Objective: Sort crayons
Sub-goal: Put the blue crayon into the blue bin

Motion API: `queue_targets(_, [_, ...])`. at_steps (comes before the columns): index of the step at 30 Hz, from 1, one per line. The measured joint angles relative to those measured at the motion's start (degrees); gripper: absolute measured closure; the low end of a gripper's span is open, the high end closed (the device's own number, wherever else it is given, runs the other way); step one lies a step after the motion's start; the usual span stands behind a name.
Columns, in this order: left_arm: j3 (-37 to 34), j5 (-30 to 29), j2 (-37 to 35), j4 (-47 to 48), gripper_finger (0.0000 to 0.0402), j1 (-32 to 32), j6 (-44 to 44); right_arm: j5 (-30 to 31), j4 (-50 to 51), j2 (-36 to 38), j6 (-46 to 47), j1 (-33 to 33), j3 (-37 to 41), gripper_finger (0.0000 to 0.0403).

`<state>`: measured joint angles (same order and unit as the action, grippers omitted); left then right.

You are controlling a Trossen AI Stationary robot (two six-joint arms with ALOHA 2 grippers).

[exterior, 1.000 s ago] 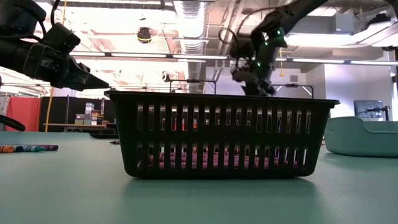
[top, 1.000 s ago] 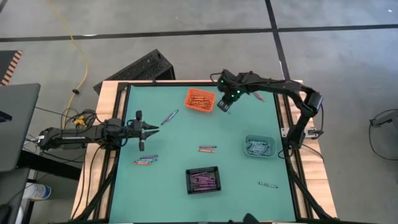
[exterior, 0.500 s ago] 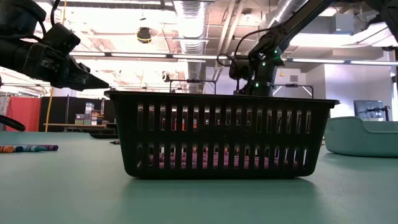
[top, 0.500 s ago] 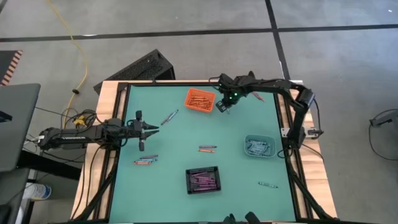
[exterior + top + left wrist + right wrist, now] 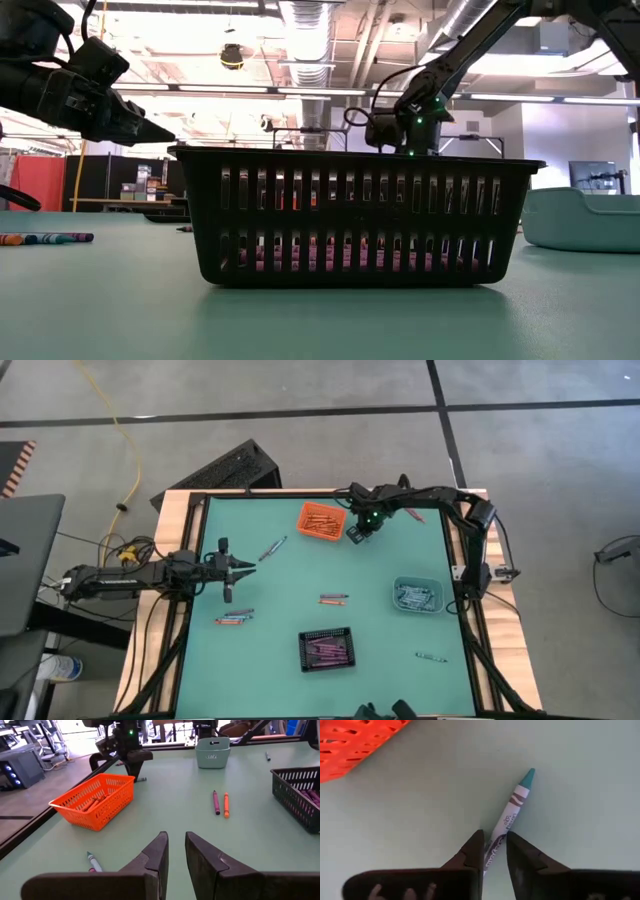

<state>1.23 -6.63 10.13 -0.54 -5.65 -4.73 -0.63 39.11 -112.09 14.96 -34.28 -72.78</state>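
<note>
Beside the orange bin [image 5: 355,742], itself cut off by the picture's edge, the crayon [image 5: 512,810] runs between the right gripper [image 5: 494,851] fingers, its lower end hidden, and contact cannot be told.

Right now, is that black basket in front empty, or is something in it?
Not empty. The black basket holds several purple crayons, lying flat on its bottom, seen from above and through its slots.

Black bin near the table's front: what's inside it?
Purple crayons lie inside the black bin. In the low view, its slatted wall hides most of them.
</note>
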Motion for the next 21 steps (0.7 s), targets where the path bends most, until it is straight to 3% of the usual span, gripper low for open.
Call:
queue_targets(7, [0.0,0.0,-0.01,0.0,0.0348,0.0,0.0,0.52,0.93,0.41,0.0,0.0,0.09,0.0394])
queue_targets(13, [0.0,0.0,0.0,0.0,0.0348,-0.02,0.0,0.52,2.61,3.04,-0.09,-0.74,0.33,0.0395])
queue_targets(21, [0.0,0.0,-0.02,0.0,0.0348,-0.02,0.01,0.78,7.22,15.56,-2.18,-0.82,0.25,0.04])
